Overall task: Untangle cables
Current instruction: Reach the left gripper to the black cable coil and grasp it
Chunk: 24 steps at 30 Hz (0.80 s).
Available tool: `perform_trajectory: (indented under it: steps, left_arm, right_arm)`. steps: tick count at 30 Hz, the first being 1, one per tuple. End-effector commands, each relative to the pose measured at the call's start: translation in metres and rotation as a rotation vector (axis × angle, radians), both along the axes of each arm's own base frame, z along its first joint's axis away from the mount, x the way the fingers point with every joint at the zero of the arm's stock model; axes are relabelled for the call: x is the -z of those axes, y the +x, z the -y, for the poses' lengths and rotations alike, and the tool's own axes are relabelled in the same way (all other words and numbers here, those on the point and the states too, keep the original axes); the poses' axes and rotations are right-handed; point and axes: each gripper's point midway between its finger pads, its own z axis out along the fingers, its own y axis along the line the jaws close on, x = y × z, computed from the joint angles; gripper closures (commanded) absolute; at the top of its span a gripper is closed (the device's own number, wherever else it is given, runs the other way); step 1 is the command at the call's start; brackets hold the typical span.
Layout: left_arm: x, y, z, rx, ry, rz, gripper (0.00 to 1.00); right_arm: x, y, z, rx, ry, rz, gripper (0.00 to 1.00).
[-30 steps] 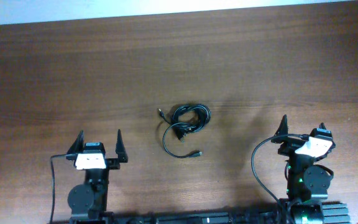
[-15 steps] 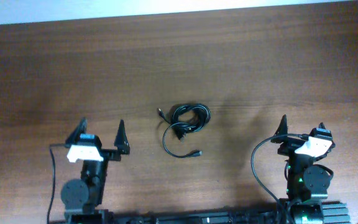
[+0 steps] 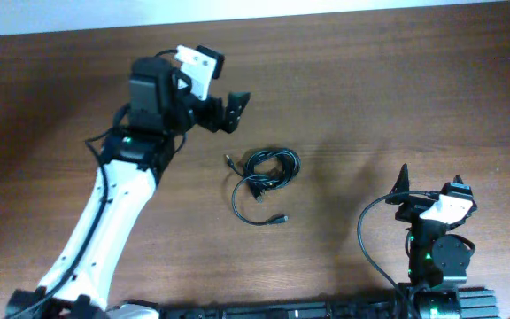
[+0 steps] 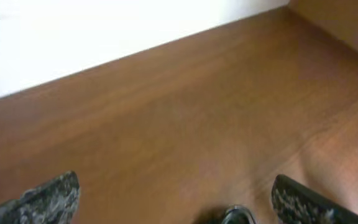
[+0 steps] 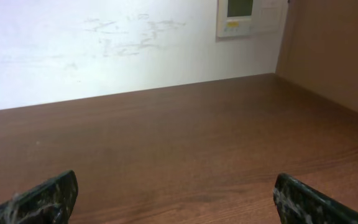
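Fingers of the left gripper and the right gripper were spread wide, both empty in the wrist views. Brown wooden table filled the overhead view; the left arm stretched from the near left edge toward the middle, its gripper just far-left of the cables, while the right gripper sat at the near right, well apart from them. Cables lay mid-table as a tight black coil, one loose curve trailing toward the near side to a small plug end, touched by neither gripper.
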Motion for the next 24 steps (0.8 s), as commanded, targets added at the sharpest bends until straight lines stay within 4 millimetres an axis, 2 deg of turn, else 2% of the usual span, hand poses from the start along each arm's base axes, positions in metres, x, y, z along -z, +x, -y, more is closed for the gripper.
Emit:
perform_trajectory:
  steps: [1,3,5,7,10,11,13,14,16,17,18,19,22,23,24]
  left_arm:
    - [-0.006,0.003,0.006,0.028,0.016,0.031,0.01]
    - [-0.005,0.007,0.010,0.032,0.010,0.042,0.01]
    - [0.005,0.007,0.022,0.057,0.015,0.025,0.01]
    - [0.030,0.002,0.035,0.056,0.067,-0.029,0.09]
    - [0.057,0.007,0.042,0.011,0.152,-0.054,0.11]
    - [0.068,0.009,0.044,0.028,0.181,-0.057,0.14]
    - [0.098,0.010,0.044,0.086,0.265,-0.076,0.22]
    - [0.123,0.008,0.043,0.144,0.341,-0.092,0.21]
    - [0.163,0.006,0.043,0.217,0.423,-0.129,0.22]
    - [0.182,-0.003,0.050,0.290,0.416,-0.171,0.14]
    - [0.192,-0.013,0.055,0.336,0.386,-0.213,0.11]
    - [0.210,-0.023,0.054,0.357,0.390,-0.280,0.16]
    - [0.239,-0.041,0.047,0.375,0.416,-0.399,0.39]
    - [0.241,-0.044,0.045,0.376,0.422,-0.414,0.49]
    - [0.244,-0.041,0.039,0.353,0.451,-0.414,0.69]
  right_arm:
    - [0.003,0.000,-0.001,-0.003,0.005,-0.003,0.01]
    - [0.003,0.000,-0.001,-0.003,0.005,-0.003,0.01]
    - [0.003,0.000,-0.001,-0.003,0.005,-0.004,0.01]
    - [0.003,0.000,-0.001,-0.003,0.005,-0.003,0.01]
    - [0.003,0.000,-0.001,-0.003,0.005,-0.004,0.01]
    - [0.003,0.000,-0.001,-0.003,0.005,-0.003,0.01]
    - [0.003,0.000,-0.001,-0.003,0.005,-0.004,0.01]
    - [0.003,0.000,-0.001,-0.003,0.005,-0.003,0.01]
    - [0.003,0.000,-0.001,-0.003,0.005,-0.004,0.01]
    - [0.003,0.000,-0.001,-0.003,0.005,-0.003,0.01]
    - [0.003,0.000,-0.001,-0.003,0.005,-0.003,0.01]
    - [0.003,0.000,-0.001,-0.003,0.005,-0.003,0.01]
    - [0.003,0.000,-0.001,-0.003,0.005,-0.003,0.01]
    - [0.003,0.000,-0.001,-0.003,0.005,-0.003,0.01]
    - [0.003,0.000,-0.001,-0.003,0.005,-0.003,0.01]
